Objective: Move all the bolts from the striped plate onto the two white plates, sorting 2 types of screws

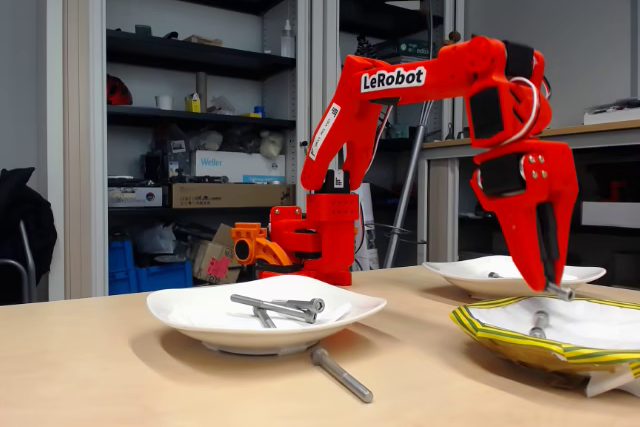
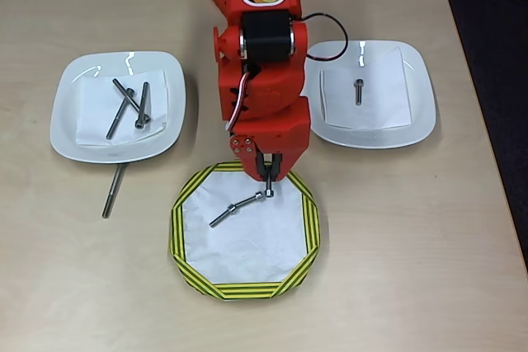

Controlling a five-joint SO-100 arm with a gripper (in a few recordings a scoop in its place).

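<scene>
Here the tool (image 2: 269, 180), nearly closed, pinches a short bolt (image 2: 270, 190) by one end above the striped plate (image 2: 307, 228), ready for sorting.

The gripper (image 2: 270, 177) is matt orange-red plastic with small metal screws in its shell; between its jaws sits a short bolt (image 2: 269, 191) of bright smooth metal; just beside the jaws two short bolts end to end have the same steel sheen; beneath them the striped plate (image 2: 309, 224) looks like thin matt paper; the white plates (image 1: 180, 319) (image 2: 419, 113) are glossy; the table (image 2: 412, 269) is pale smooth wood-grain laminate.
</scene>
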